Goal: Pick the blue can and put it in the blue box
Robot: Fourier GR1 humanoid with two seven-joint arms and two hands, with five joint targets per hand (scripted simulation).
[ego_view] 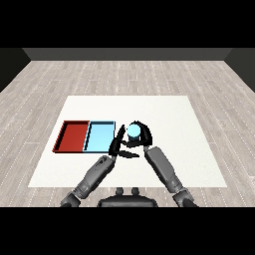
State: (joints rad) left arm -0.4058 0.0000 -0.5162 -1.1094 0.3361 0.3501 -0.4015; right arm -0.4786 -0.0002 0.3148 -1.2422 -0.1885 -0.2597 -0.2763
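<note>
R hand (141,135) curled round blue can (133,131), just right of blue tray (99,136).
L hand (119,145) w/ fingers straight, relaxed, by can's left side, near tray's right edge. Red tray (71,136) touches blue tray's left side on white surface (174,119).
</note>
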